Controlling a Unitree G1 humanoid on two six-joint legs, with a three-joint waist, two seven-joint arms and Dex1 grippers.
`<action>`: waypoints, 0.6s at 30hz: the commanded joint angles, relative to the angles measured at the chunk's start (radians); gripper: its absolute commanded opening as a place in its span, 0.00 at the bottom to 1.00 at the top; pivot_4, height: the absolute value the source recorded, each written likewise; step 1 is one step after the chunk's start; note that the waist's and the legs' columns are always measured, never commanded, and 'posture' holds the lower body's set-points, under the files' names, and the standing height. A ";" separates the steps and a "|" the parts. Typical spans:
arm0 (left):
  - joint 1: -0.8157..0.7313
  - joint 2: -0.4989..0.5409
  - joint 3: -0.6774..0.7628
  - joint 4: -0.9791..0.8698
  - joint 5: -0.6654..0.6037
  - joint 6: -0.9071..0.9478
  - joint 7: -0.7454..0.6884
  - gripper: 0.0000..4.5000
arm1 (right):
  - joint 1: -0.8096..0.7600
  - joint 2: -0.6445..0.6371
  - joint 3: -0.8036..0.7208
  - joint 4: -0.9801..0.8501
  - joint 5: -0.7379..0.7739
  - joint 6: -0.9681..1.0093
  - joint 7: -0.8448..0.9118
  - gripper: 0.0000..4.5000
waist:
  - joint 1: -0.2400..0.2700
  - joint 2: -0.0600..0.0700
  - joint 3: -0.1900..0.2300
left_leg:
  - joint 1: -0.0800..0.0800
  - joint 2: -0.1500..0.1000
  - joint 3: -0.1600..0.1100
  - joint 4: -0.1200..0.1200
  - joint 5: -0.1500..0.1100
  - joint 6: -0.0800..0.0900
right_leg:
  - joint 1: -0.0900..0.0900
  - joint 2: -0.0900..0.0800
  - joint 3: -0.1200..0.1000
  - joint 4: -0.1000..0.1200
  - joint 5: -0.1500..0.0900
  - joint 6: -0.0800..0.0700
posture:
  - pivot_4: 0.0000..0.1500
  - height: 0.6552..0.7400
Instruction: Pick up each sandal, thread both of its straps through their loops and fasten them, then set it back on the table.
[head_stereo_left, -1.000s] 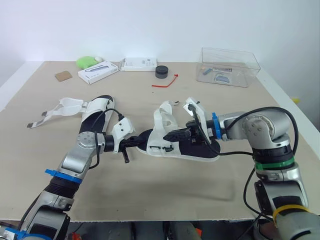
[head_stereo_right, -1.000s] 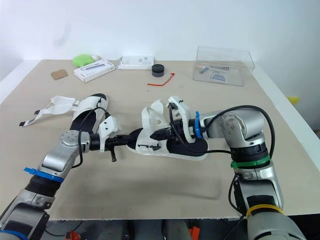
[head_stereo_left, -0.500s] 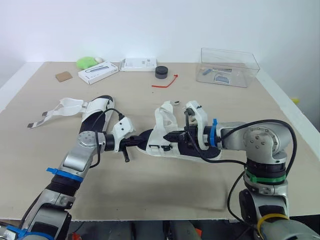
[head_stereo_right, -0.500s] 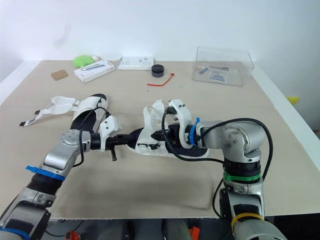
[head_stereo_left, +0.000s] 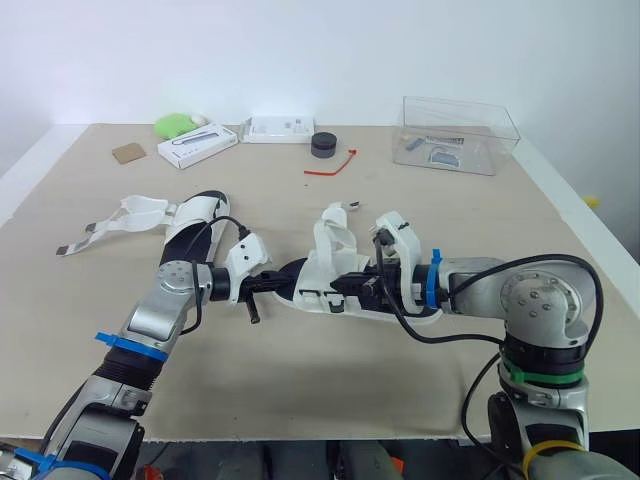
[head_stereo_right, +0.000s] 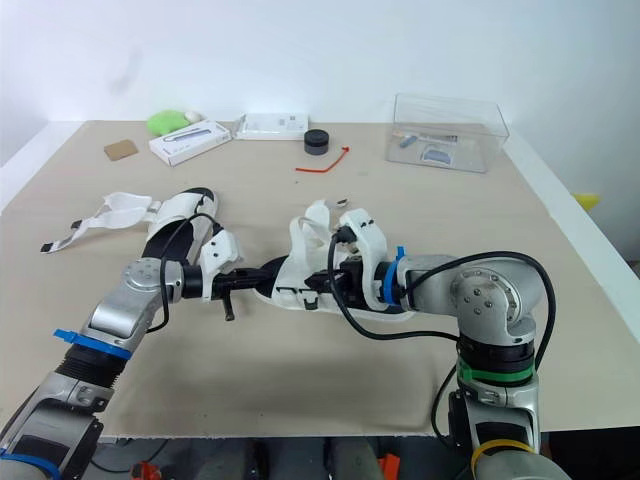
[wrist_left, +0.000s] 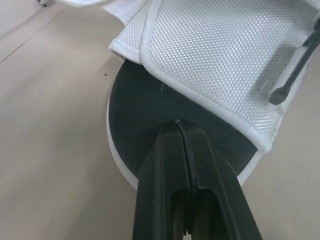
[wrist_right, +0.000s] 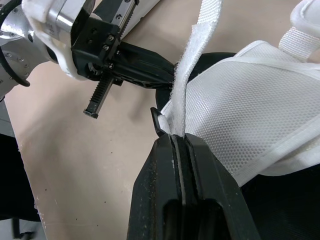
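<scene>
Two sandals appear in the left eye view. The nearer sandal (head_stereo_left: 335, 270) sits at the middle of the table (head_stereo_left: 300, 380), between both grippers. The second sandal (head_stereo_left: 190, 225) lies well apart toward the robot's left, one strap trailing loose. The left gripper (head_stereo_left: 278, 284) meets the nearer sandal's end, and the right gripper (head_stereo_left: 347, 287) reaches in over its upper.

Right eye view: identical layout.

Left wrist view: both fingers (wrist_left: 165, 165) are pressed together, resting on the black sole (wrist_left: 145, 100) under the white mesh.

Right wrist view: both fingers (wrist_right: 160, 175) are closed, clamping a white strap (wrist_right: 192, 65) that rises from the mesh.
</scene>
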 joint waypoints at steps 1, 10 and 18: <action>0.005 0.003 -0.016 0.040 0.030 0.010 0.009 0.00 | 0.015 -0.015 -0.024 -0.050 0.050 0.004 -0.036 0.01 | 0.000 0.000 0.000 | 0.000 0.000 0.000 0.000 0.000 0.000 | 0.000 0.000 0.000 0.000 0.000 0.000 | 1.00 1.00; -0.001 0.000 -0.022 0.051 0.031 0.006 0.005 0.00 | 0.020 -0.035 -0.031 -0.095 0.111 0.004 -0.069 0.33 | -0.001 0.000 0.000 | 0.000 0.000 0.000 0.000 0.000 0.000 | 0.000 0.000 0.000 0.000 0.000 0.000 | 1.00 1.00; -0.016 -0.005 -0.026 0.072 0.034 -0.006 0.000 0.00 | -0.137 -0.053 -0.015 0.039 0.049 -0.038 -0.018 0.51 | -0.001 0.000 0.000 | 0.000 0.000 0.000 0.000 0.001 0.002 | 0.000 0.001 -0.001 0.000 0.001 0.000 | 1.00 1.00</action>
